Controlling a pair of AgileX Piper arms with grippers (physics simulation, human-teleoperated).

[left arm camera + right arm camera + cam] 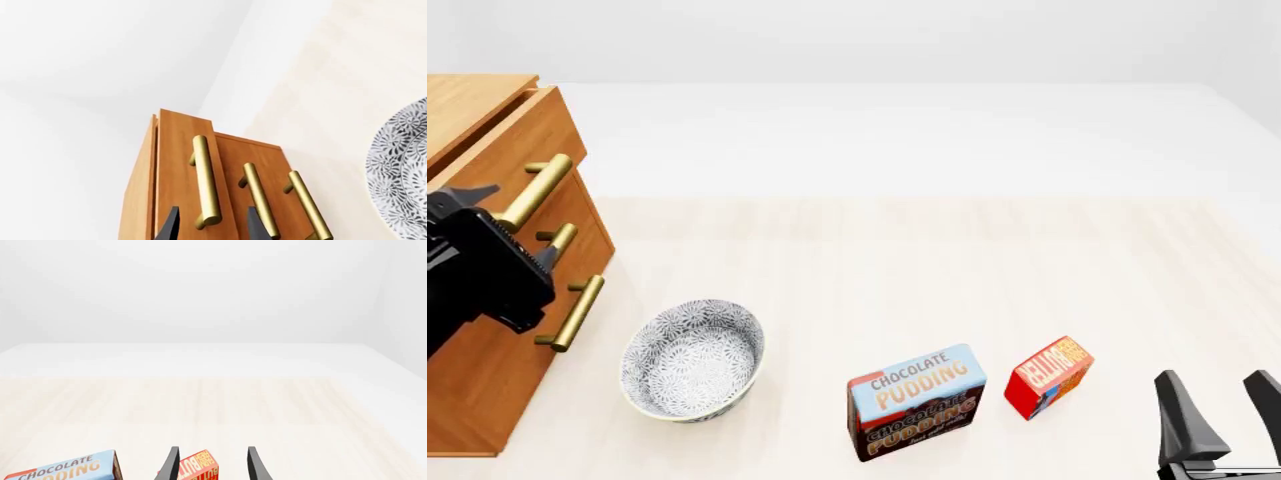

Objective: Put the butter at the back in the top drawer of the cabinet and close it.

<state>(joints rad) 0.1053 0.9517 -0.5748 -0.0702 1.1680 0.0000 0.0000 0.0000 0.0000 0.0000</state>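
The butter (1049, 377) is a small red box with an orange band, standing on the table at the front right; it also shows in the right wrist view (199, 467). My right gripper (1214, 380) is open and empty, to the right of the butter and apart from it. The cabinet (481, 400) stands at the left. Its top drawer (501, 150) juts out a little past the two lower ones. In the left wrist view my left gripper (213, 209) is open, one finger on each side of the top drawer's brass handle (205, 182).
A patterned grey bowl (691, 360) sits in front of the cabinet; it also shows in the left wrist view (400, 175). The blue-and-brown Chocolate Pudding box (917, 400) stands left of the butter. The two lower drawer handles (571, 312) stick out below the left gripper.
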